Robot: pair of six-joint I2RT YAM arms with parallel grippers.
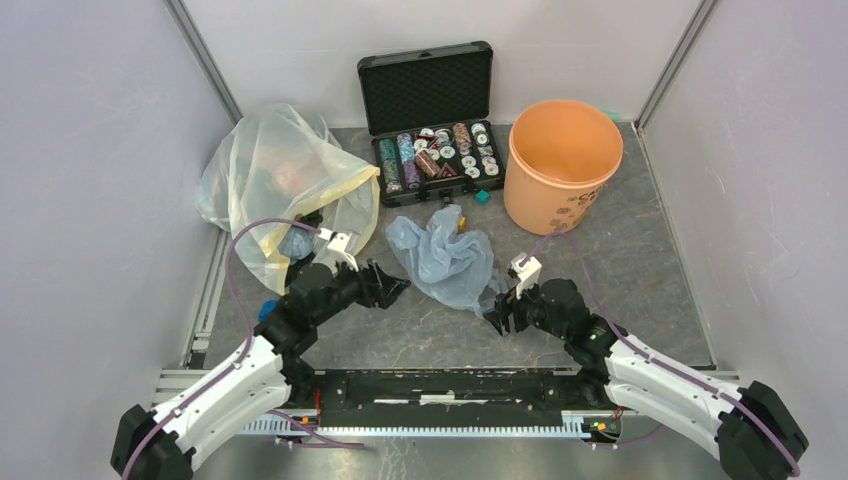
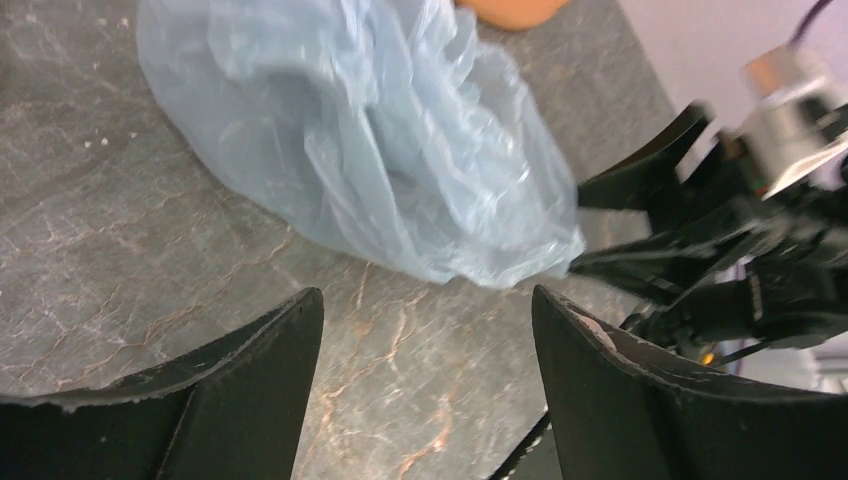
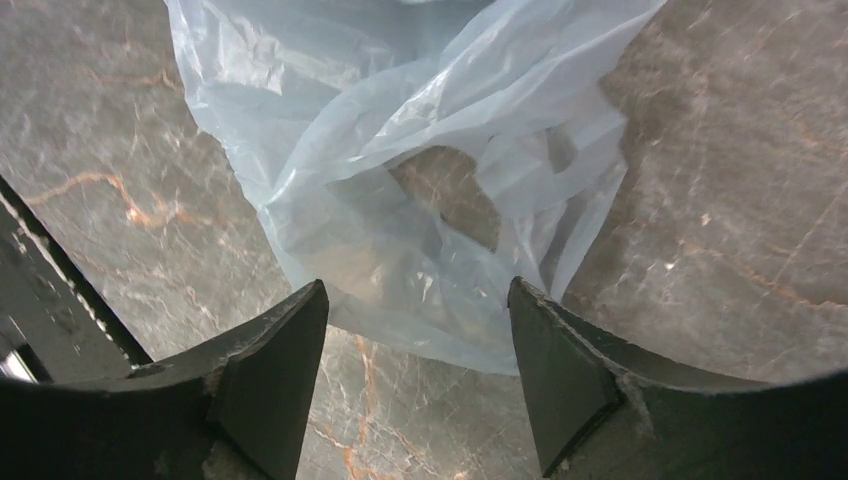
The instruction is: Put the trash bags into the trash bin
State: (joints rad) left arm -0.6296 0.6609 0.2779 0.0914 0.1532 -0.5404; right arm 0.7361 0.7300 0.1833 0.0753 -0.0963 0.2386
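Table: grey marbled surface, enclosed by pale walls, with both arms mounted at its near edge.

Yellowish bag: large, translucent and puffed up, it lay at the far left of the table. Its near edge sat beside the left arm's wrist.

Black case: it stood at the far centre, open, with the foam-lined lid raised. Rows of small round items filled the lower half.

Trash bin: upright at the far right, just beside the case, with dark marks showing on its near side.

Trash bag: pale blue and crumpled, it lay flat on the table in front of the case. It was outside the bin, near it but apart from it, and sat between the two grippers.

Left gripper: held well above the table at the bag's left side, fingers well apart. The bag lay ahead of the tips and nothing was between them.

Right gripper: held low at the bag's near right corner, fingers spread. The bag's thin edge reached into the gap between them. Whether either finger touched the plastic could not be determined.

Teal block: small, resting on the table just in front of the case's right corner.
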